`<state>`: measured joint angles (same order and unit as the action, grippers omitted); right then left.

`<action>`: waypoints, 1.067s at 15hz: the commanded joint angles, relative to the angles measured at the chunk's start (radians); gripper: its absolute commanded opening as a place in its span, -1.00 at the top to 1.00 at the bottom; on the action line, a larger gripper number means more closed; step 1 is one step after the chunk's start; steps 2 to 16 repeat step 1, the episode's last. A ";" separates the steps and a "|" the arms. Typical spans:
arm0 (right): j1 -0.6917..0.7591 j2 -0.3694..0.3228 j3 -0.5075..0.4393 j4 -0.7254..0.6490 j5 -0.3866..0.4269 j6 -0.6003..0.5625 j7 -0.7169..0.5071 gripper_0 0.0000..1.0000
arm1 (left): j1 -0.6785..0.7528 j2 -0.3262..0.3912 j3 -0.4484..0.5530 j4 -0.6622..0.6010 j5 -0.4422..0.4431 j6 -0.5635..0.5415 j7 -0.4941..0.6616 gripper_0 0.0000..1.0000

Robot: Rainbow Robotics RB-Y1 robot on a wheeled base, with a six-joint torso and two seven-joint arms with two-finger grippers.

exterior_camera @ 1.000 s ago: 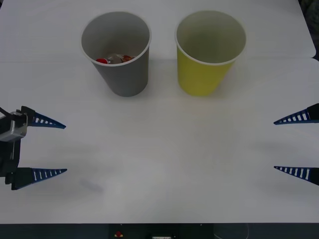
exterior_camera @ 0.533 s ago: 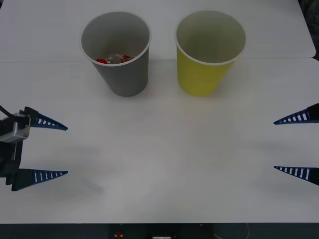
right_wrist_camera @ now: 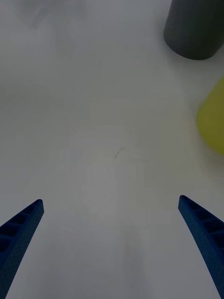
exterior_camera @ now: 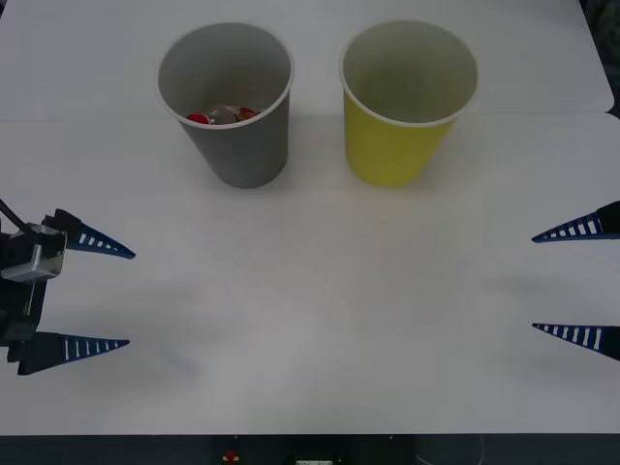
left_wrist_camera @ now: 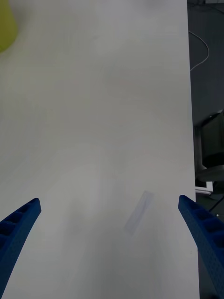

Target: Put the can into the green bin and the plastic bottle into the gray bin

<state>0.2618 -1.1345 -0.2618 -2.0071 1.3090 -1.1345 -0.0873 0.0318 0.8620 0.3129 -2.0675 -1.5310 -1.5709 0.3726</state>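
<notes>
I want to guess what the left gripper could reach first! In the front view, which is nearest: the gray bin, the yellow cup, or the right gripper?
1. The gray bin, far side, nearest the left gripper.
2. The yellow cup, beside it.
3. The right gripper, at the opposite edge.

The front camera sits high above the arms and looks forward and down, taking in the whole white desk (exterior_camera: 310,320) with the gray bin (exterior_camera: 237,145) and the yellow cup (exterior_camera: 397,145) at its far side. The right wrist camera rides low behind the right end effector (right_wrist_camera: 112,243) and faces across the desk toward both cups, catching the gray bin's base (right_wrist_camera: 193,32) and the yellow cup's side (right_wrist_camera: 212,121). The left wrist camera looks over the left end effector (left_wrist_camera: 109,243) along the desk toward its edge, sharing a sliver of the yellow cup (left_wrist_camera: 7,28) with the other views
</notes>
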 commanded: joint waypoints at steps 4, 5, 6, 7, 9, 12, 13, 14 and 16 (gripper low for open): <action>0.000 0.000 0.000 0.000 0.000 0.000 0.000 -1.00 | 0.000 0.008 0.000 -0.002 0.000 0.000 0.000 -1.00; 0.000 0.000 0.000 0.000 0.000 0.000 0.000 -1.00 | 0.000 0.008 0.000 -0.002 0.000 0.000 0.000 -1.00; 0.000 0.000 0.000 0.000 0.000 0.000 0.000 -1.00 | 0.000 0.008 0.000 -0.002 0.000 0.000 0.000 -1.00; 0.000 0.000 0.000 0.000 0.000 0.000 0.000 -1.00 | 0.000 0.008 0.000 -0.002 0.000 0.000 0.000 -1.00; 0.000 0.000 0.000 0.000 0.000 0.000 0.000 -1.00 | 0.000 0.008 0.000 -0.002 0.000 0.000 0.000 -1.00; 0.000 0.000 0.000 0.000 0.000 0.000 0.000 -1.00 | 0.000 0.008 0.000 -0.002 0.000 0.000 0.000 -1.00; 0.000 0.000 0.000 0.000 0.000 0.000 0.000 -1.00 | 0.000 0.008 0.000 -0.002 0.000 0.000 0.000 -1.00; 0.000 0.000 0.000 0.000 0.000 0.000 0.000 -1.00 | 0.000 0.008 0.000 -0.002 0.000 0.000 0.000 -1.00; 0.000 0.000 0.000 0.000 0.000 0.000 0.000 -1.00 | 0.000 0.008 0.000 -0.002 0.000 0.000 0.000 -1.00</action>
